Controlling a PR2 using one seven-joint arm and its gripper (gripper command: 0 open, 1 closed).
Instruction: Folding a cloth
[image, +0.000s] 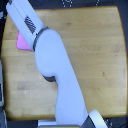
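The cloth (21, 42) lies on the wooden table (95, 45) near its edge at the exterior view's left, in the upper part of the scene, and only a small pink-magenta patch of it shows, because the arm (55, 65) passes over its right side and covers the rest. The arm (17, 11) reaches up toward the top left corner, its pale section running out past the picture's edge, so whether the jaws are spread or pressed together cannot be told, nor whether they touch the cloth. The arm comes in from the bottom edge, right of centre, and stretches diagonally up and to the left across the tabletop, thick and rounded along its white forearm, then narrowing at a dark ring into a slimmer section with a dark ribbed panel. The tabletop is light, warm wood with rounded corners and faint grain, and the cloth's visible part looks flat and plain.
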